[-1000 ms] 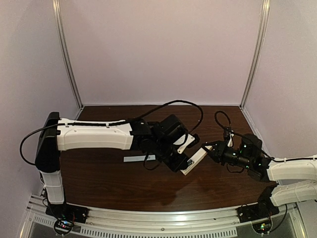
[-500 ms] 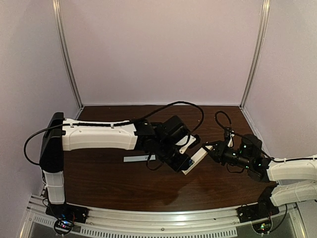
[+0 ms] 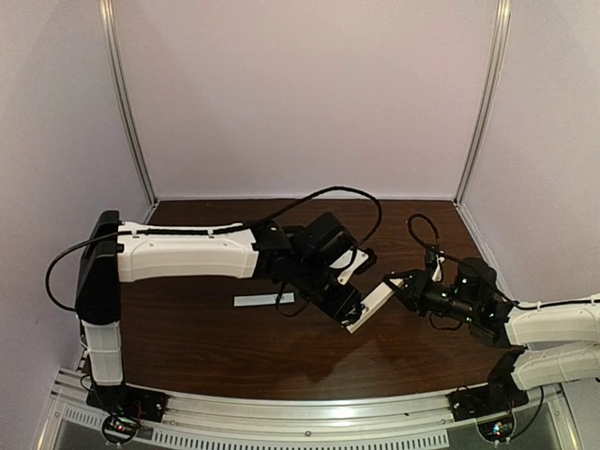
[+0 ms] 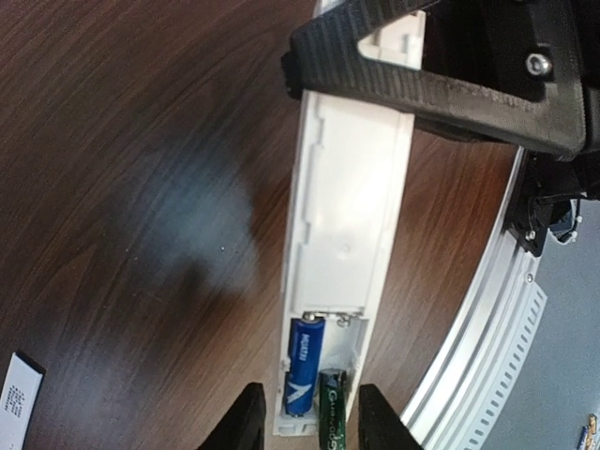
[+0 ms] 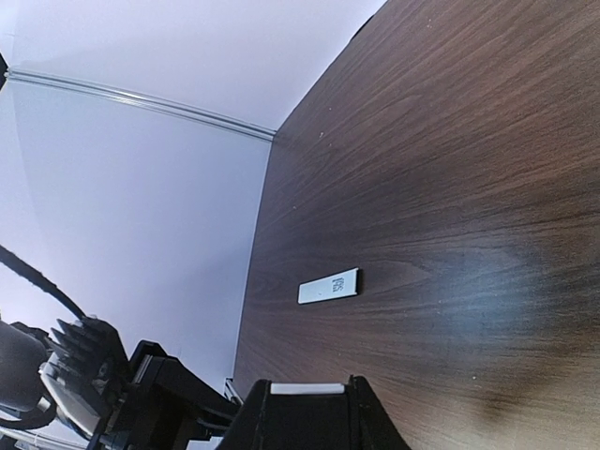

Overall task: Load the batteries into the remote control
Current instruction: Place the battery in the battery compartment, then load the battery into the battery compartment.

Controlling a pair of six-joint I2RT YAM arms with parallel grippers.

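The remote control (image 3: 370,305) is held above the table with its battery recess facing up, and the left wrist view shows it too (image 4: 352,216). My right gripper (image 3: 392,284) is shut on its far end; a white edge of it shows between the fingers (image 5: 307,387). One blue battery (image 4: 305,361) lies seated in the left slot. A dark green battery (image 4: 330,408) stands tilted with its end in the right slot. My left gripper (image 4: 312,389) straddles the recess end, its fingers apart and touching neither battery; it also shows in the top view (image 3: 349,309).
The flat white cover strip (image 3: 263,300) lies on the brown table (image 3: 234,356) left of the remote, and shows in both wrist views (image 4: 19,398) (image 5: 329,286). A metal rail (image 4: 478,319) runs along the near table edge. Pale walls enclose the back and both sides.
My left arm has shifted slightly right and nearer, staying over the remote's near end. The remote and my right gripper have dipped only slightly.
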